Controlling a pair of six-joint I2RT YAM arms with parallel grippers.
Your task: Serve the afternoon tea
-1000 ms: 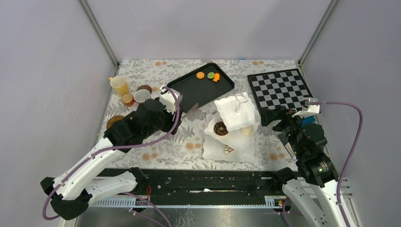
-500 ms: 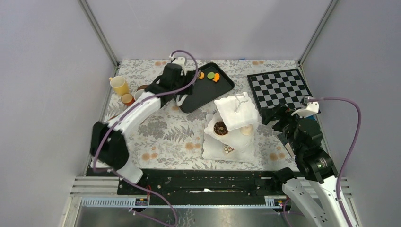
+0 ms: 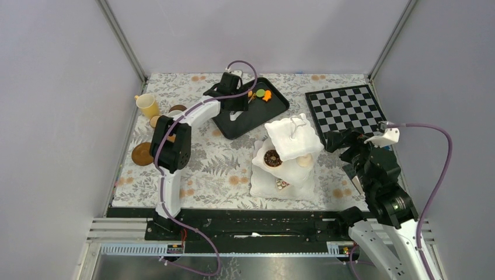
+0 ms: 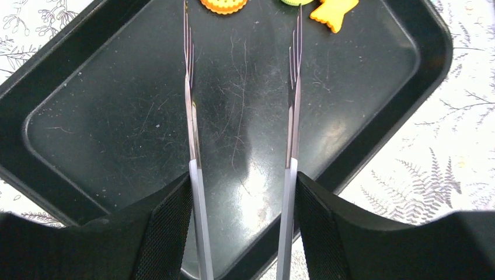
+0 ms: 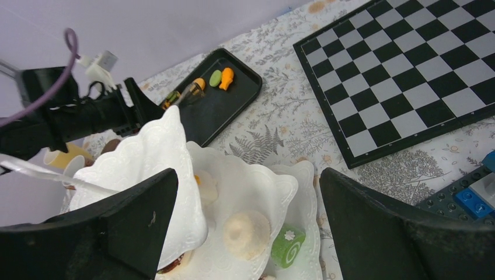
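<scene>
My left gripper [image 3: 241, 103] is part open, holding the silver tongs [image 4: 191, 116] over the black tray [image 3: 274, 108]; the tongs' two arms stand spread apart. Their tips reach toward an orange macaron [image 4: 223, 4], a green macaron [image 3: 260, 93] and an orange fish-shaped cake [image 4: 334, 13] at the tray's far end. The white three-tier stand [image 3: 292, 137] holds a chocolate donut [image 3: 272, 158], a cream cake [image 5: 247, 233] and a green roll [image 5: 287, 245]. My right gripper [image 5: 248, 175] is open and empty beside the stand's right side. A yellow cup [image 3: 147, 105] and a brown saucer [image 3: 142, 154] are at the left.
A chessboard [image 3: 344, 108] lies at the back right. Small brown cups [image 3: 178, 108] stand by the yellow cup, partly behind my left arm. Blue blocks [image 5: 478, 192] sit by the chessboard's near corner. Walls close the table on three sides.
My left arm has swung from the near left, past the cups, out over the black tray with the tongs. The right arm has barely moved.
</scene>
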